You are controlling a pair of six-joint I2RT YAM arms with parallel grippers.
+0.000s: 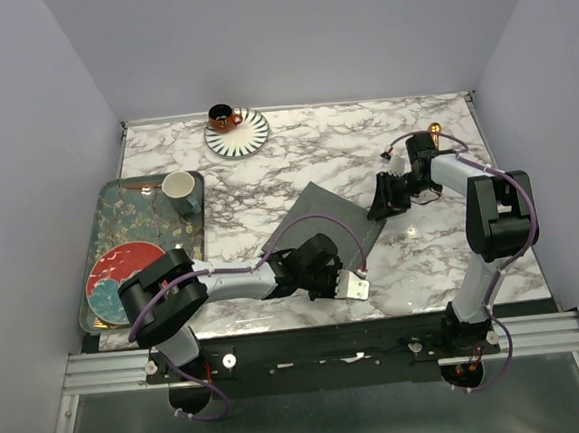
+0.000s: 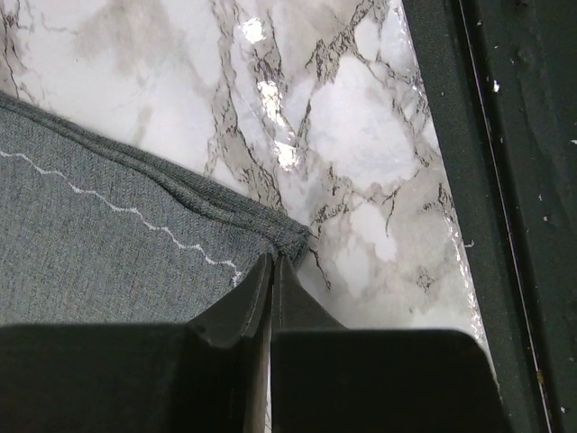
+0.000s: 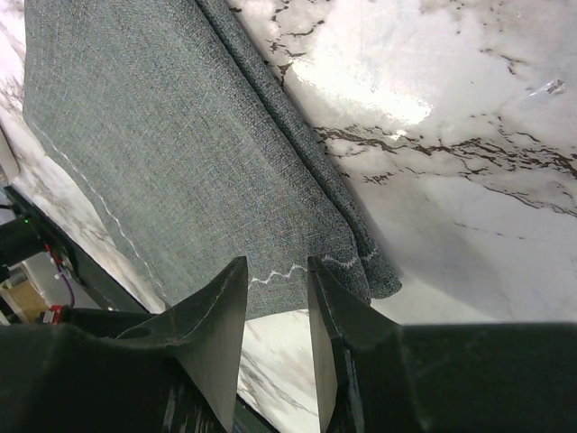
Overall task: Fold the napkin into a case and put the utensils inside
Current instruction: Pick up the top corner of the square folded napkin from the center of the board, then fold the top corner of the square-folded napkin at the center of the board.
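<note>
Near the middle of the desk (image 1: 365, 150), a little toward 6 o'clock, the napkin (image 1: 320, 219) lies flat as a diamond with no clear long axis, its corners pointing to 12, 3, 6 and 9 o'clock. At its 6 o'clock corner the left end effector (image 2: 271, 263) has its fingers pressed almost together and seems to pinch the hem. At the 3 o'clock corner the right end effector (image 3: 277, 271) stands spread, the stitched hem lying ungripped in the gap. Each arm is nearest its own corner, so a fold would likely carry both toward 12 and 9 o'clock. A gold utensil (image 1: 435, 128) lies well apart at 1 o'clock. At 9 o'clock a tray (image 1: 119, 215) holds a pale cup (image 1: 178, 184), a red plate (image 1: 123, 270) and a small gold piece (image 1: 148, 190), possibly the other utensil. An orange cup (image 1: 224, 116) sits on a striped saucer (image 1: 248, 139) at 12 o'clock.
</note>
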